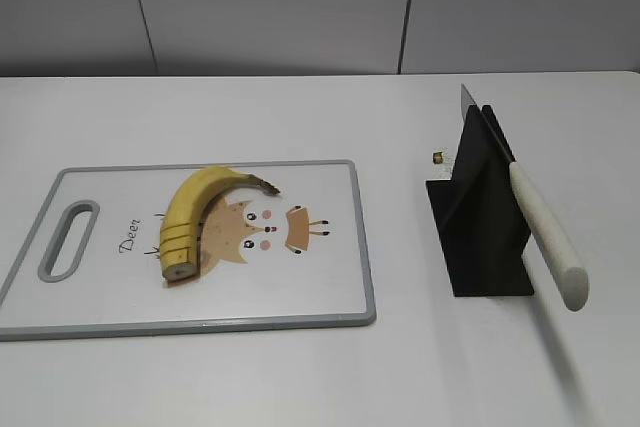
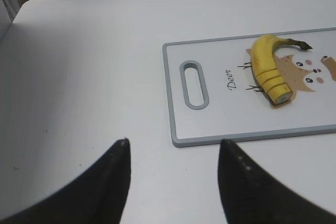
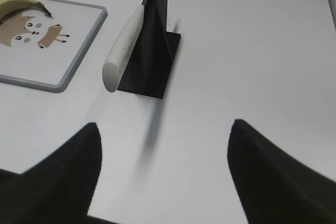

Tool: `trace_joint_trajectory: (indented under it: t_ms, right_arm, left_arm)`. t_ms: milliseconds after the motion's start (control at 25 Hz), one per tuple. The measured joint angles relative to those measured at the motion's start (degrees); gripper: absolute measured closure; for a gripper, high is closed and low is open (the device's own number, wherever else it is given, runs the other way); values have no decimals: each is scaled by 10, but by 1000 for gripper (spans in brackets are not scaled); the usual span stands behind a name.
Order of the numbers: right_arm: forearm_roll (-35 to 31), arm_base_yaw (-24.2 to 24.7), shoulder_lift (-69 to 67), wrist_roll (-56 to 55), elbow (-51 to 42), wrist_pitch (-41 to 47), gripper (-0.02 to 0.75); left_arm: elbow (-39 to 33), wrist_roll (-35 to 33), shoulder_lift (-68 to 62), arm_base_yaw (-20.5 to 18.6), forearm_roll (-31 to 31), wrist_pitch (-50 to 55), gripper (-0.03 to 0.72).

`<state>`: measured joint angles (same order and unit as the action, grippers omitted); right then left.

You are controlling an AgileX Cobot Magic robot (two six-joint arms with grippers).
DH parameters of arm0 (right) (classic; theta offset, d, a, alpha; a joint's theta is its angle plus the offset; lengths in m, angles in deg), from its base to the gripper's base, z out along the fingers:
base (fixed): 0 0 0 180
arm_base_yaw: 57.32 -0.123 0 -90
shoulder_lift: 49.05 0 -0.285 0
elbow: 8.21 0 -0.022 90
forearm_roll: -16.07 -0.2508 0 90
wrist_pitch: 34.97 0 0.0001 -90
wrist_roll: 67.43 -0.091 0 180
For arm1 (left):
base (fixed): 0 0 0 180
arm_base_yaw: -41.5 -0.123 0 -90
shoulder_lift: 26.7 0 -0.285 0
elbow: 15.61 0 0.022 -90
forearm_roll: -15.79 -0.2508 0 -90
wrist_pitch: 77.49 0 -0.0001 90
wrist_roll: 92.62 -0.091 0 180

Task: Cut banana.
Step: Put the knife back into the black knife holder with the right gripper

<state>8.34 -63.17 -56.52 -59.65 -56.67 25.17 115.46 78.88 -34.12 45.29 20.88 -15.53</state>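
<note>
The banana [image 1: 200,209] is curved, yellow and unpeeled. It lies on a white cutting board [image 1: 330,247] with a grey rim and a deer drawing. Its near end is flat and marked by cut lines; its dark stem points right. It also shows in the left wrist view [image 2: 266,64] and partly in the right wrist view [image 3: 16,4]. A knife with a white handle [image 1: 545,232] rests blade-up in a black stand [image 1: 480,237], also in the right wrist view [image 3: 126,48]. My left gripper [image 2: 173,142] is open over bare table, near of the board's left end. My right gripper [image 3: 164,127] is open, near of the stand. Neither arm shows in the exterior view.
The board has a slot handle [image 1: 68,239] at its left end. A small brass-coloured object [image 1: 438,157] lies behind the stand. A grey wall runs behind the white table [image 1: 300,377].
</note>
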Motion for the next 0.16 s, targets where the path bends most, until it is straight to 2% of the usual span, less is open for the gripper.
trace_joint_trajectory:
  t_ms: [160]
  right_arm:
    - [0,0,0,0,0,0,169]
  left_arm:
    - [0,0,0,0,0,0,168]
